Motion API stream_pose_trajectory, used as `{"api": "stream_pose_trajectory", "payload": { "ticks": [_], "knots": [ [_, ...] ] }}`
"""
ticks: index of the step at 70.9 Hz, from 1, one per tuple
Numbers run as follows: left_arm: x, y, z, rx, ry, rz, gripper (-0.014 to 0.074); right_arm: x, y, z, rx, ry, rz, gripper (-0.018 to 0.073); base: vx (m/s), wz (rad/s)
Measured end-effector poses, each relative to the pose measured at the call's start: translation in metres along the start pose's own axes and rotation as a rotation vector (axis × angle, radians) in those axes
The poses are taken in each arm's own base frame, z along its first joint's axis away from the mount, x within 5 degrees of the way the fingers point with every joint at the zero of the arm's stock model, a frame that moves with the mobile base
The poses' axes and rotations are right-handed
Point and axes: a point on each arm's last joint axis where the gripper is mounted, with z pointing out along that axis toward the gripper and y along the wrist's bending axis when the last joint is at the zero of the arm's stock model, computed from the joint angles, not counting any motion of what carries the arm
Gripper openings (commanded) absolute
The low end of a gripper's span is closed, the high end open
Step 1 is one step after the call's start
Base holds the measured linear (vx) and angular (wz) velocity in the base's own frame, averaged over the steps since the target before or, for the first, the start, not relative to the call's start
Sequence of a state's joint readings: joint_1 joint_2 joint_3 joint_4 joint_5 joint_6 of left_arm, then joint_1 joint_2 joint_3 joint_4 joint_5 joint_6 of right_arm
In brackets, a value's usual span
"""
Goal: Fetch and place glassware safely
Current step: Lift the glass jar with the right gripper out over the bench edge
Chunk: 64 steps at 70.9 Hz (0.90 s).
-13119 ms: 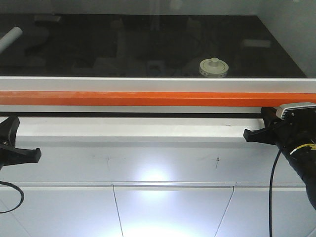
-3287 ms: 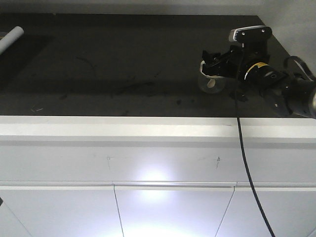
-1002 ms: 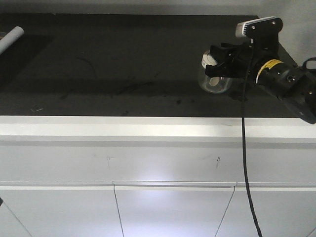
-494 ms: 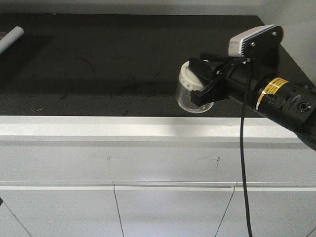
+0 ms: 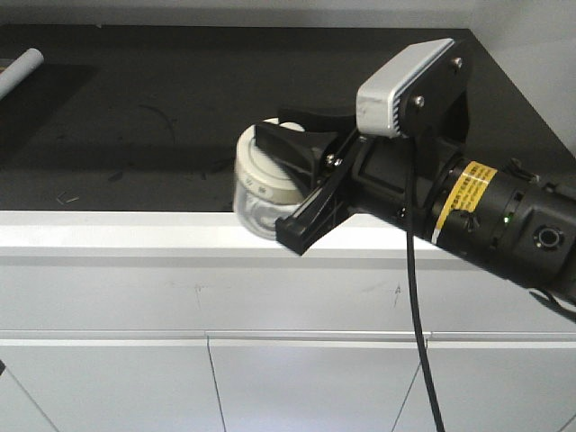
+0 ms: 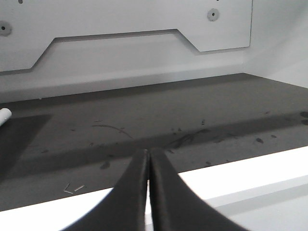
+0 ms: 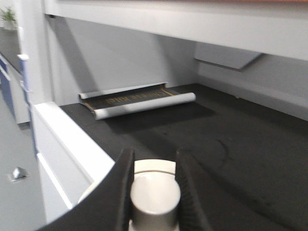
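Note:
The glassware (image 5: 256, 191), a squat clear jar with a cream-white lid, hangs in the air over the white front ledge (image 5: 117, 229) of the black worktop. My right gripper (image 5: 292, 189) is shut on the knob of its lid. In the right wrist view the knob (image 7: 155, 196) sits clamped between the two black fingers (image 7: 118, 192). My left gripper (image 6: 147, 156) is shut with nothing in it, its tips short of the black worktop (image 6: 144, 115); it does not show in the front view.
A rolled-up mat (image 7: 137, 100) lies at the far left end of the black worktop, its white tube end (image 5: 18, 70) seen in the front view. White cabinet doors (image 5: 306, 378) are below the ledge. A white back wall (image 6: 125, 43) closes the recess.
My right gripper has carried the jar up off the back right of the worktop, then left and toward the front ledge. The orange and glass sash seen much earlier is gone from view.

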State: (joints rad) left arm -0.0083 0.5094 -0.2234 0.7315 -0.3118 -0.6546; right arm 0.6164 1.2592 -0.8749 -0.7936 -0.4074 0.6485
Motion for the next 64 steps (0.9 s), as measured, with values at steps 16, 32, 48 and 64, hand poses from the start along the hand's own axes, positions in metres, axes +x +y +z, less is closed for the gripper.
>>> {"api": "stream_pose_trajectory", "payload": {
  "ticks": [16, 32, 48, 64],
  "knots": [
    [0.0, 0.0, 0.0, 0.0, 0.0, 0.0, -0.0007, 0.008, 0.025, -0.002, -0.073, 0.037, 0.008, -0.0003, 0.0, 0.0],
    [0.0, 0.0, 0.0, 0.0, 0.0, 0.0, -0.0007, 0.043, 0.041, -0.027, -0.158, 0.056, 0.06, -0.0003, 0.0, 0.0],
    [0.0, 0.0, 0.0, -0.001, 0.002, 0.0, -0.0007, 0.065, 0.051, -0.043, -0.204, 0.075, 0.088, -0.0003, 0.0, 0.0],
    [0.0, 0.0, 0.0, -0.002, 0.003, 0.0, -0.0007, 0.067, 0.055, -0.046, -0.237, 0.065, 0.082, -0.0003, 0.0, 0.0]
  ]
}}
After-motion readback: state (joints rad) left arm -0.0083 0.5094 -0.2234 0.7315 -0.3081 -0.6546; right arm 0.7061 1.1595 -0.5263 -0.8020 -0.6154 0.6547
